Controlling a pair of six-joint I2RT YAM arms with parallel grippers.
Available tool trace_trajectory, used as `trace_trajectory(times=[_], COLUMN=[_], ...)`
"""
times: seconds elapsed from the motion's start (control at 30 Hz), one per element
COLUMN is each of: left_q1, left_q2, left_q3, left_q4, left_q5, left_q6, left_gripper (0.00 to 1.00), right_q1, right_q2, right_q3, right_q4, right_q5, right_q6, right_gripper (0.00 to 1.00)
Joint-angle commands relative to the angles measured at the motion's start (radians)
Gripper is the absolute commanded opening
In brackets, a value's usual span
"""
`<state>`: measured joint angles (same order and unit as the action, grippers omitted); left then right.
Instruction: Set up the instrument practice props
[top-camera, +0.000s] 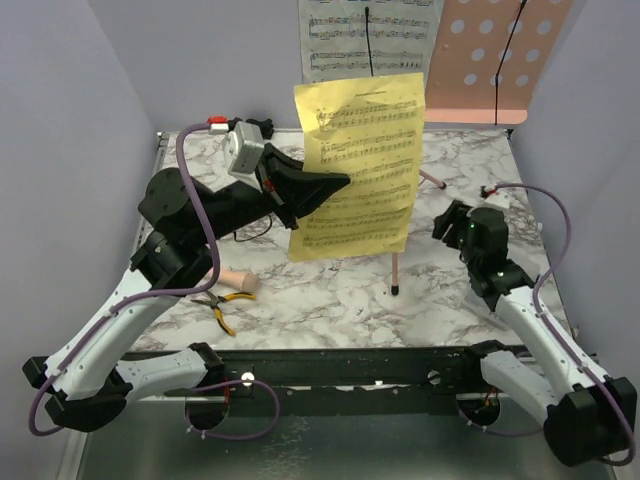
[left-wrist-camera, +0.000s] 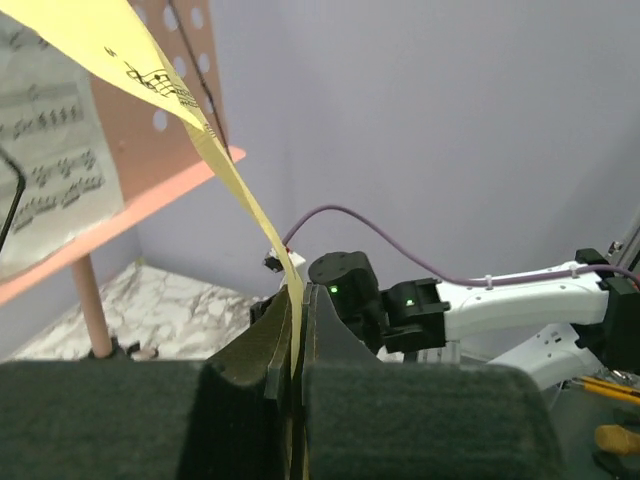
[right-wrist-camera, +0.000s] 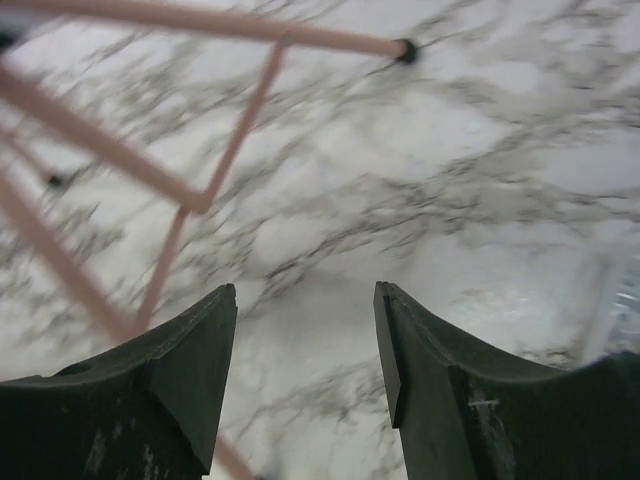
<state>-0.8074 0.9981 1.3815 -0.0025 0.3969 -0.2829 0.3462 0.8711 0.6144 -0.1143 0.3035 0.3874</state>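
Note:
My left gripper is shut on the left edge of a yellow sheet-music page and holds it upright in the air before the pink perforated music-stand desk. In the left wrist view the yellow page runs up from between my left gripper's closed fingers. A white sheet-music page rests on the desk at the back. The pink tripod legs stand on the marble table. A beige toy microphone lies at the left front. My right gripper is open and empty over the marble beside the tripod legs.
Yellow-handled pliers lie at the left front near the microphone. Purple walls close in the table on the left, back and right. A black rail runs along the near edge.

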Motion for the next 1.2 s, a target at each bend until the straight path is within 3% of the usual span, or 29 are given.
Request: trace_trajectory(times=[0.0,0.07,0.17,0.47,0.7,0.97,1.17], left_q1=[-0.004,-0.004,-0.003,-0.002,0.008,0.011,0.013], left_q2=[0.105,0.156,0.238,0.51,0.632,0.777,0.809], left_q3=[0.138,0.193,0.284,0.634,0.746,0.944,0.986], left_q4=[-0.002,0.036,0.03,0.026,0.114,0.089,0.071], left_q5=[0.148,0.178,0.148,-0.03,-0.093,-0.119,-0.15], left_q6=[0.071,0.106,0.209,0.258,0.248,0.27,0.355], left_gripper=[0.0,0.0,0.0,0.0,0.0,0.0,0.0], right_q1=[-0.355,-0.571,-0.728,-0.742,-0.742,-0.743,-0.743], right_q2=[0.07,0.11,0.143,0.18,0.268,0.284,0.34], right_q3=[-0.004,0.0,0.058,0.524,0.866,1.111,1.278], right_q4=[0.086,0.119,0.143,-0.113,-0.3,-0.319,-0.305], right_q5=[-0.244,-0.507,-0.65,-0.487,-0.421,-0.7,-0.962], right_q6=[0.124,0.172,0.194,0.087,0.027,-0.021,0.029], right_gripper=[0.61,0.58,0.58,0.62,0.65,0.75,0.76])
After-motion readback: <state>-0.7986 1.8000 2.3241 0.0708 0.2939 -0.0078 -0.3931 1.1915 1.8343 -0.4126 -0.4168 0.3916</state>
